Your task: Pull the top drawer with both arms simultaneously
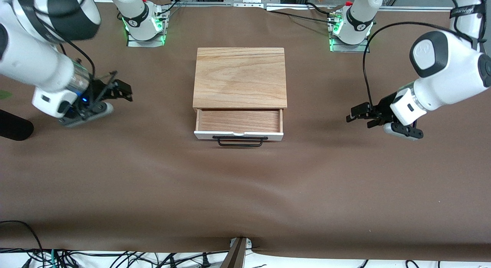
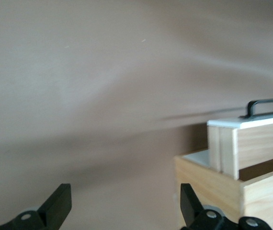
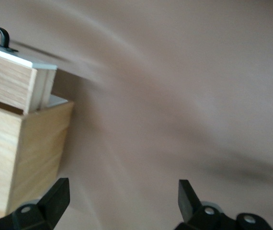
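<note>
Between my two spread-open, empty grippers, left (image 1: 355, 117) and right (image 1: 122, 89), sits the white-fronted, black-handled wooden top drawer (image 1: 238, 126), handle crosswise, equally distant.

I am holding my left gripper (image 1: 355, 115) and right gripper (image 1: 124, 90) wide open, high over the table, arms reaching apart.

A wrinkled brown cloth (image 1: 153, 191) is covering the table — black cables (image 1: 126, 258) are lying tangled along its white edge nearest the front camera.
</note>
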